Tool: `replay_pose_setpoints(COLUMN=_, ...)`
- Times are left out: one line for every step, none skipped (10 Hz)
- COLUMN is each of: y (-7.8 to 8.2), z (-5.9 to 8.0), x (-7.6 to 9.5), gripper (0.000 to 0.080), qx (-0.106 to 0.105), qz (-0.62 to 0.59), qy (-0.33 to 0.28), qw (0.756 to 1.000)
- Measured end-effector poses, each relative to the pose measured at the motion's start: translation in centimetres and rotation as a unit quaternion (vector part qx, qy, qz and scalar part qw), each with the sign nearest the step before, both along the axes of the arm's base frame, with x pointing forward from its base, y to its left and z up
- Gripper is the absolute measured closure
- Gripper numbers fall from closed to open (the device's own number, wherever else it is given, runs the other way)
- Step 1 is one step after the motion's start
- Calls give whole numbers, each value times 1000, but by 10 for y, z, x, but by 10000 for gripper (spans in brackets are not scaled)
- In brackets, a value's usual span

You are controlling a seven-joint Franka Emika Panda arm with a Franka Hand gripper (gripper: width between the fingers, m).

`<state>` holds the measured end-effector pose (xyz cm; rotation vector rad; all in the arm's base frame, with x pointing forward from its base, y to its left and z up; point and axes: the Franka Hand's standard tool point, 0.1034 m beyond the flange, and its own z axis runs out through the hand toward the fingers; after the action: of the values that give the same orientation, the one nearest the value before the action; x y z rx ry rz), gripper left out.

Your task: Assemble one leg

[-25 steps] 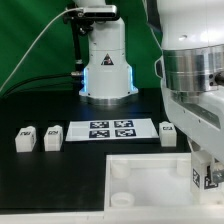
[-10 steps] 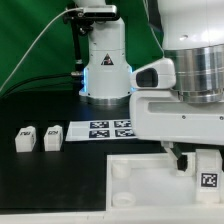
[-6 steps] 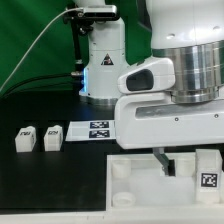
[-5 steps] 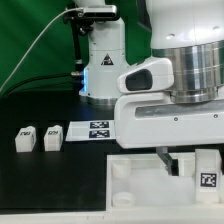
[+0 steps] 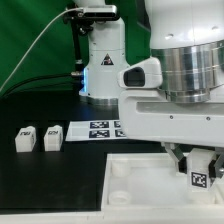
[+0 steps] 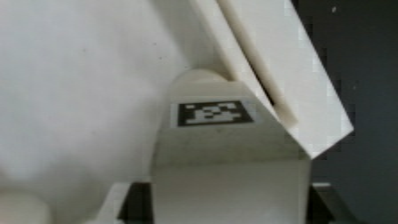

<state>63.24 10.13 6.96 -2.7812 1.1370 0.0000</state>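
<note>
My gripper is shut on a white leg and holds it over the right part of the white tabletop, at the exterior view's right. The tag on the leg faces the camera. In the wrist view the leg fills the middle, with its tag on top. Dark fingers press on both of its sides, so my gripper is closed on it. The tabletop lies behind it. Whether the leg touches the tabletop cannot be told. Two more legs lie at the exterior view's left.
The marker board lies behind the tabletop, partly hidden by my arm. The robot's white base stands at the back on the black table. A green backdrop closes off the rear.
My wrist has turned and shifted a little toward the exterior view's left, and the gripper has closed on the leg over the tabletop. The two legs at the left have not moved.
</note>
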Motion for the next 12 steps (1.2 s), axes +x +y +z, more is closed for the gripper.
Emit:
replay_pose_setpoints(y=0, z=0, x=-1, gripper=506, qx=6, qz=-88, qy=16, qw=996)
replay_pose_setpoints(y=0, z=-1, x=-2, gripper=506, qx=13, qz=-150, qy=25, qw=988)
replay_pose_setpoints(y=1, z=-1, x=-3, gripper=506, qx=18, qz=-223, qy=40, qw=974)
replay_pose_setpoints(y=2, z=-1, x=-4, gripper=506, qx=22, qz=-275, qy=48, qw=960)
replay_pose_setpoints(y=2, z=-1, x=-5, gripper=505, qx=31, qz=-335, qy=53, qw=940)
replay_pose_setpoints(y=3, z=-1, x=-7, gripper=505, qx=40, qz=-404, qy=56, qw=912)
replay_pose_setpoints(y=5, z=-1, x=-8, gripper=505, qx=43, qz=-450, qy=58, qw=890)
replay_pose_setpoints(y=5, z=-1, x=-9, gripper=505, qx=44, qz=-488, qy=63, qw=869)
replay_pose_setpoints(y=5, z=-1, x=-9, gripper=505, qx=45, qz=-516, qy=66, qw=853)
replay_pose_setpoints(y=5, z=0, x=-9, gripper=505, qx=46, qz=-534, qy=69, qw=842)
replay_pose_setpoints(y=3, z=0, x=-9, gripper=505, qx=47, qz=-564, qy=73, qw=821)
replay_pose_setpoints(y=1, z=0, x=-9, gripper=505, qx=46, qz=-568, qy=75, qw=819)
